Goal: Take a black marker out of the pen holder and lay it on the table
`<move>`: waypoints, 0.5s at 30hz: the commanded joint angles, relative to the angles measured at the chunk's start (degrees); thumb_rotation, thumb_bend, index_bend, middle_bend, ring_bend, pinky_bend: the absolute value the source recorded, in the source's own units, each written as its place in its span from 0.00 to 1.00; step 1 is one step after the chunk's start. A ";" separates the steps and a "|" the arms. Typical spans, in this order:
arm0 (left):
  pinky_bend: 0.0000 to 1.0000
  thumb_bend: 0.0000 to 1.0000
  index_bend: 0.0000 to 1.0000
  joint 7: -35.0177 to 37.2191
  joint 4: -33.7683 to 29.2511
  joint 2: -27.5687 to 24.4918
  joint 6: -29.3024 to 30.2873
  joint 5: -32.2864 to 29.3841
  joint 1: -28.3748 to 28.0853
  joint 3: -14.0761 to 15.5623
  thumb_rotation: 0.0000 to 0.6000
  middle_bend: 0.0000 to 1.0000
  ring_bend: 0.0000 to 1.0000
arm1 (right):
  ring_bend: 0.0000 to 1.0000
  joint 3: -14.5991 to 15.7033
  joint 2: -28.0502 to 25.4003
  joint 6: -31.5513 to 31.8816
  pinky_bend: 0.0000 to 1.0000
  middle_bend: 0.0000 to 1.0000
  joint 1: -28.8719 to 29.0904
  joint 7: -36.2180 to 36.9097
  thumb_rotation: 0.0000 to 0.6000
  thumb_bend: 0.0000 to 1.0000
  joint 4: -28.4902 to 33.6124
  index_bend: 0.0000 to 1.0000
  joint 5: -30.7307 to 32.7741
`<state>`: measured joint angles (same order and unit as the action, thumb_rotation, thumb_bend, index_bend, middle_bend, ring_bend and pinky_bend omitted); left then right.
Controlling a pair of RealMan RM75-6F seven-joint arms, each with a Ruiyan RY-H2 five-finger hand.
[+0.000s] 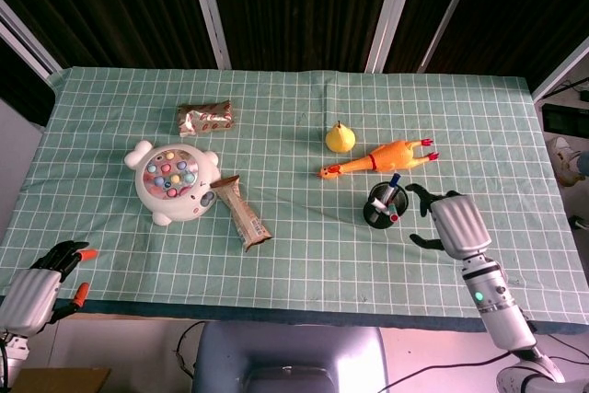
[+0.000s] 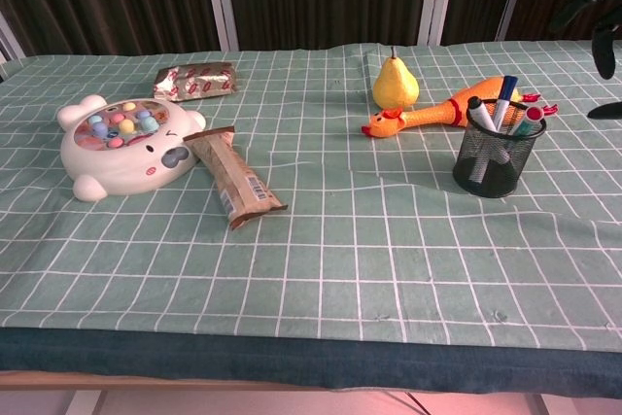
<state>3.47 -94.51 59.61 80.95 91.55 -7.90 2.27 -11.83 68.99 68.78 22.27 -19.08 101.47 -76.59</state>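
A black mesh pen holder [image 1: 383, 205] [image 2: 498, 155] stands on the green checked cloth right of centre, with several markers upright in it. A black-capped marker [image 2: 475, 106] sticks up at its left side in the chest view. My right hand [image 1: 444, 216] hovers just right of the holder, fingers spread and empty; only dark fingertips [image 2: 598, 7] show at the chest view's right edge. My left hand [image 1: 44, 281] hovers at the table's front left corner, fingers curled, holding nothing.
An orange rubber chicken [image 1: 379, 158] and a pear [image 1: 340, 137] lie just behind the holder. Further left are a wrapped snack bar [image 1: 242, 213], a white animal-shaped toy [image 1: 173, 181] and a foil packet [image 1: 204, 118].
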 commanded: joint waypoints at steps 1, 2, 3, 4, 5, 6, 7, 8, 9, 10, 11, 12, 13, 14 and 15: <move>0.35 0.46 0.27 0.07 -0.01 -0.04 0.05 0.09 0.03 0.06 1.00 0.16 0.12 | 0.99 -3.02 2.22 -3.44 0.91 0.89 3.85 -4.23 1.00 0.21 0.10 0.49 6.10; 0.35 0.46 0.27 0.12 -0.02 -0.07 0.06 0.16 0.03 0.09 1.00 0.16 0.12 | 1.00 -3.48 2.71 -3.81 0.93 0.91 4.56 -5.04 1.00 0.21 -0.20 0.51 7.30; 0.35 0.46 0.27 0.21 -0.02 -0.09 0.09 0.22 0.04 0.12 1.00 0.16 0.12 | 1.00 -3.93 3.26 -4.06 0.95 0.93 5.23 -5.80 1.00 0.21 -0.58 0.52 8.45; 0.35 0.46 0.27 0.29 -0.01 -0.11 0.13 0.29 0.05 0.14 1.00 0.16 0.12 | 1.00 -4.48 4.05 -4.31 0.97 0.94 6.09 -6.69 1.00 0.21 -1.15 0.53 9.90; 0.35 0.46 0.27 0.32 0.01 -0.13 0.16 0.33 0.05 0.14 1.00 0.16 0.12 | 1.00 -4.85 4.64 -4.48 0.98 0.96 6.70 -7.19 1.00 0.21 -1.57 0.54 10.90; 0.35 0.46 0.27 0.35 0.04 -0.13 0.14 0.37 0.05 0.18 1.00 0.16 0.12 | 1.00 -5.30 5.36 -4.79 0.99 0.97 7.50 -7.72 1.00 0.21 -2.06 0.54 12.26; 0.35 0.46 0.27 0.38 0.05 -0.13 0.12 0.43 0.05 0.22 1.00 0.16 0.12 | 1.00 -5.59 5.81 -5.11 0.99 0.98 8.08 -8.09 1.00 0.21 -2.37 0.55 13.27; 0.35 0.46 0.27 0.43 0.03 -0.15 0.08 0.50 0.01 0.25 1.00 0.16 0.12 | 1.00 -5.83 6.20 -5.46 1.00 0.99 8.66 -8.44 1.00 0.22 -2.64 0.56 14.25; 0.35 0.46 0.27 0.47 0.03 -0.18 0.04 0.55 -0.01 0.27 1.00 0.16 0.12 | 1.00 -6.03 6.53 -5.78 1.00 1.00 9.19 -8.79 1.00 0.23 -2.87 0.56 15.22; 0.35 0.46 0.27 0.52 0.04 -0.20 0.03 0.66 -0.04 0.31 1.00 0.16 0.12 | 1.00 -6.29 6.97 -6.24 1.00 1.00 9.91 -9.30 1.00 0.25 -3.17 0.57 16.62; 0.35 0.46 0.27 0.56 0.05 -0.21 0.03 0.70 -0.05 0.33 1.00 0.16 0.12 | 1.00 -6.46 7.29 -6.56 1.00 1.00 10.45 -9.73 1.00 0.26 -3.37 0.57 17.72; 0.35 0.46 0.27 0.58 0.06 -0.21 0.01 0.74 -0.05 0.35 1.00 0.16 0.12 | 1.00 -6.60 7.57 -6.91 1.00 1.00 10.99 -10.22 1.00 0.27 -3.56 0.57 18.90; 0.35 0.46 0.27 0.59 0.08 -0.22 -0.01 0.82 -0.08 0.38 1.00 0.16 0.12 | 1.00 -6.76 7.91 -7.41 1.00 1.00 11.70 -10.79 1.00 0.28 -3.81 0.58 20.42; 0.35 0.46 0.27 0.62 0.09 -0.22 -0.04 0.85 -0.09 0.41 1.00 0.16 0.12 | 1.00 -6.85 8.14 -7.77 1.00 1.00 12.21 -11.16 1.00 0.29 -3.99 0.58 21.55; 0.35 0.46 0.27 0.64 0.10 -0.22 -0.06 0.88 -0.10 0.43 1.00 0.16 0.12 | 1.00 -6.93 8.37 -8.16 1.00 1.00 12.72 -11.48 1.00 0.30 -4.17 0.58 22.65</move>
<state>4.12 -94.41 59.38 80.89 92.44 -8.00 2.70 -18.25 76.48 61.73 33.55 -29.41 97.98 -56.11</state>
